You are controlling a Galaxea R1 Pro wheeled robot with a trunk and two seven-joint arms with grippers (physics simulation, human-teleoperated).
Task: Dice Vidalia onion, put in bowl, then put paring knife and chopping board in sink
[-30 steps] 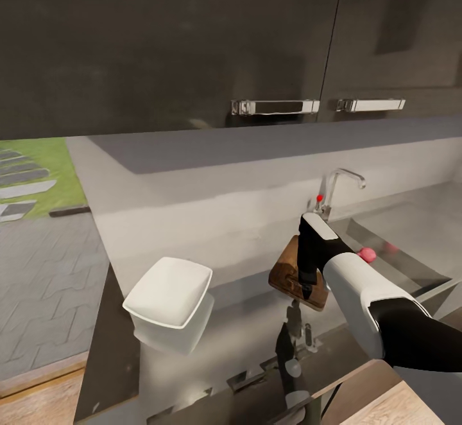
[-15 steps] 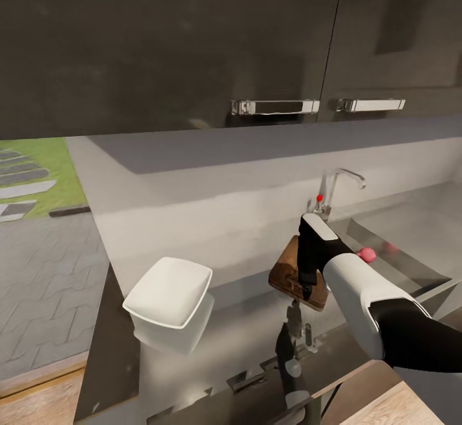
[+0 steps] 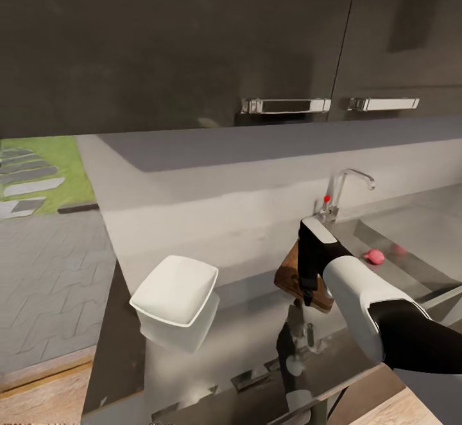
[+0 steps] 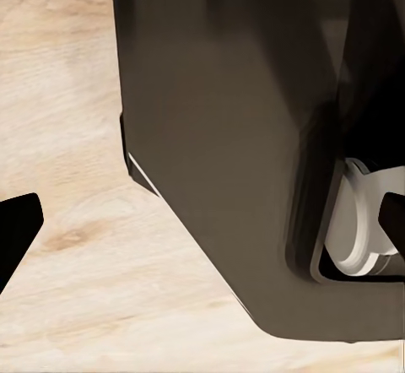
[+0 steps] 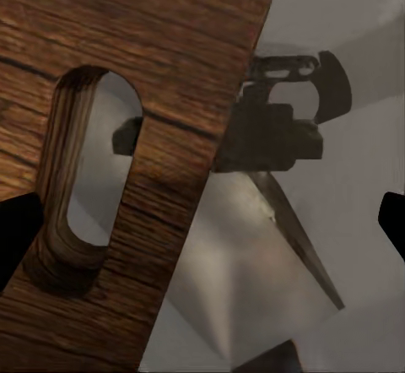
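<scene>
Two claws are at work: the left claw (image 4: 202, 221) hangs spread wide, holding nothing, over the light wood floor (image 4: 67, 137) beside the robot's own dark base. On the glossy grey table (image 3: 244, 329), the shallow white squarish bowl (image 3: 174, 290) sits near the back wall, with open surface between it and the brown wooden chopping board (image 3: 292, 274). The right claw (image 3: 307, 293) points down at that board's near end; its tips stand wide apart, the slot-shaped handle hole (image 5: 84, 179) between them, gripping nothing. Farther right, a pink-red round onion (image 3: 374, 257) lies in the grey metal sink (image 3: 417, 232), below the chrome tap (image 3: 346, 187).
</scene>
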